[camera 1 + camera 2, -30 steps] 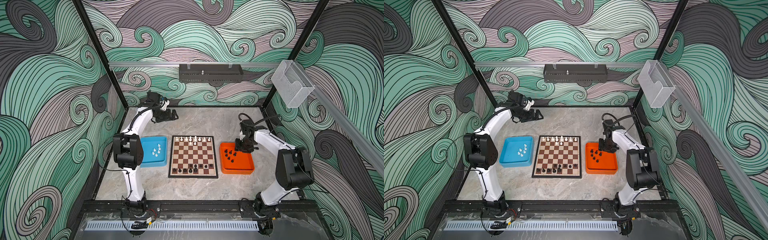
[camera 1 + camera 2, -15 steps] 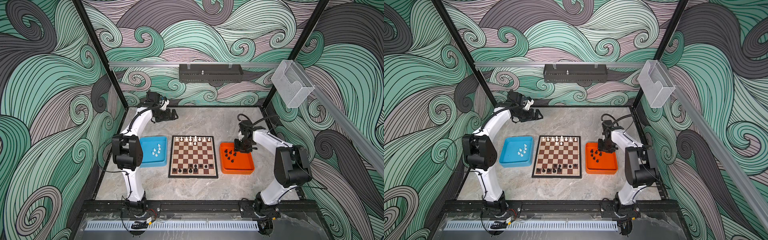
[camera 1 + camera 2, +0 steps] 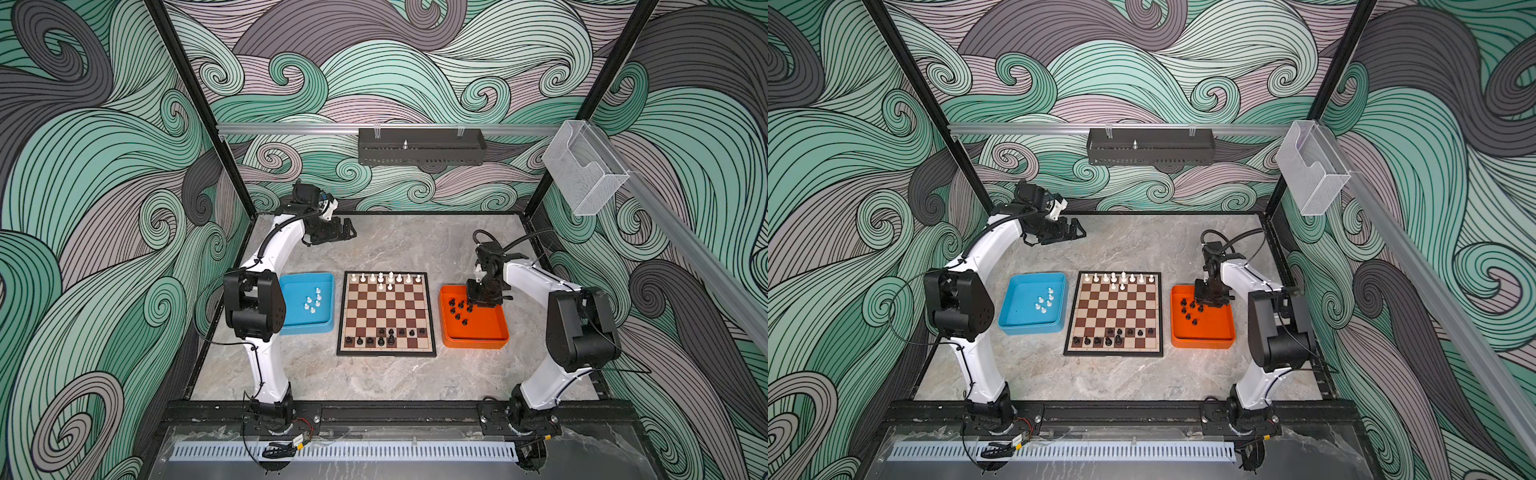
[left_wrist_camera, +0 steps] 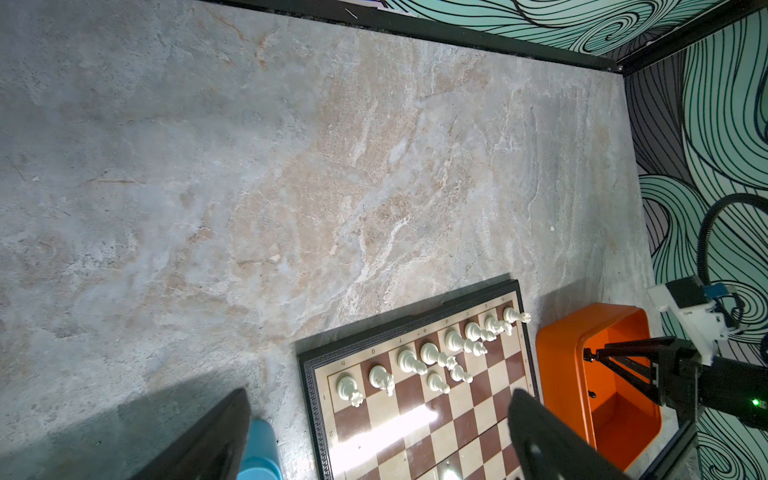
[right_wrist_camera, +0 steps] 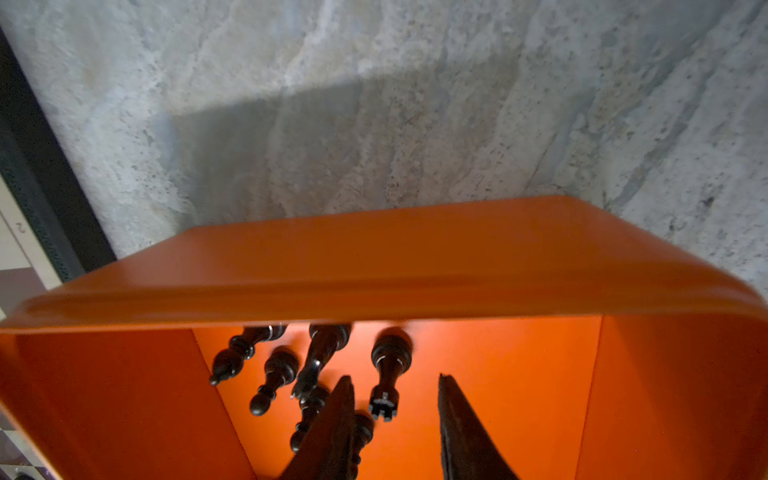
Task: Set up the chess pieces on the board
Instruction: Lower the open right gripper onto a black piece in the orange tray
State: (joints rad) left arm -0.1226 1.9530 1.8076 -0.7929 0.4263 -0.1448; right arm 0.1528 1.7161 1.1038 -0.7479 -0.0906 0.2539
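The board (image 3: 386,309) (image 3: 1115,311) lies mid-table. White chess pieces (image 3: 386,277) line its far edge, and black chess pieces (image 3: 386,336) stand along its near rows. More white pieces (image 3: 313,301) lie in the blue tray (image 3: 307,276). More black pieces (image 3: 459,309) (image 5: 274,378) stand in the orange tray (image 3: 473,343) (image 5: 374,266). My right gripper (image 3: 478,303) (image 5: 395,377) points down into that tray, open, with a narrow gap showing orange floor. A black rook (image 5: 386,370) stands just beyond its tips. My left gripper (image 3: 351,230) (image 4: 380,395) hangs wide open and empty, behind the board's far left corner.
A black rail basket (image 3: 419,147) and a white wire-mesh basket (image 3: 584,170) hang on the back frame. The right arm's elbow (image 3: 582,328) stands right of the orange tray, and the left arm's elbow (image 3: 253,303) left of the blue tray. Marble tabletop (image 3: 395,245) stretches behind the board.
The right gripper's jaws have narrowed while it stays low over the black pieces in the orange tray. The left arm has not moved.
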